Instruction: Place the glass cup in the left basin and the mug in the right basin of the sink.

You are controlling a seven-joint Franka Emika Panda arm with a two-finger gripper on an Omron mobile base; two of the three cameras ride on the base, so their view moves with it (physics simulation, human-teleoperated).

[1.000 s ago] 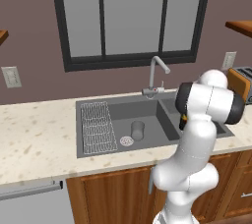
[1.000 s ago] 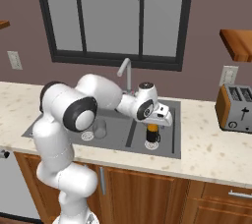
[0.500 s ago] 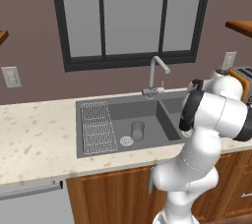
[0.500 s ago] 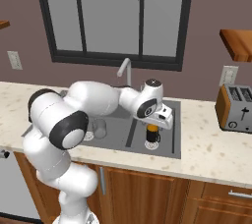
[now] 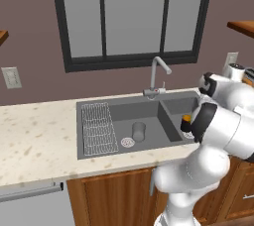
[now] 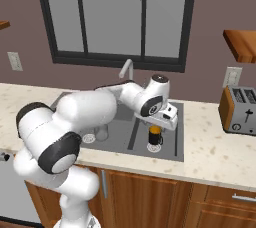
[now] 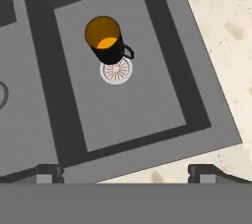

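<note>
One black mug (image 7: pixel 107 40) with an orange inside stands upright in the right basin (image 7: pixel 142 105), partly over its drain, below the tool (image 7: pixel 126 173), whose fingers are wide apart and empty. One glass cup (image 5: pixel 139 132) stands in the left basin (image 5: pixel 149 121), beyond the divider from the tool.

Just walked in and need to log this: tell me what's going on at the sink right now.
The robot arm is over the sink, where two cups stand. The glass cup stands in the left basin, beside the wire rack. The mug stands upright in the right basin, next to its drain. The gripper hangs above that basin with its fingers open, holding nothing.
</note>
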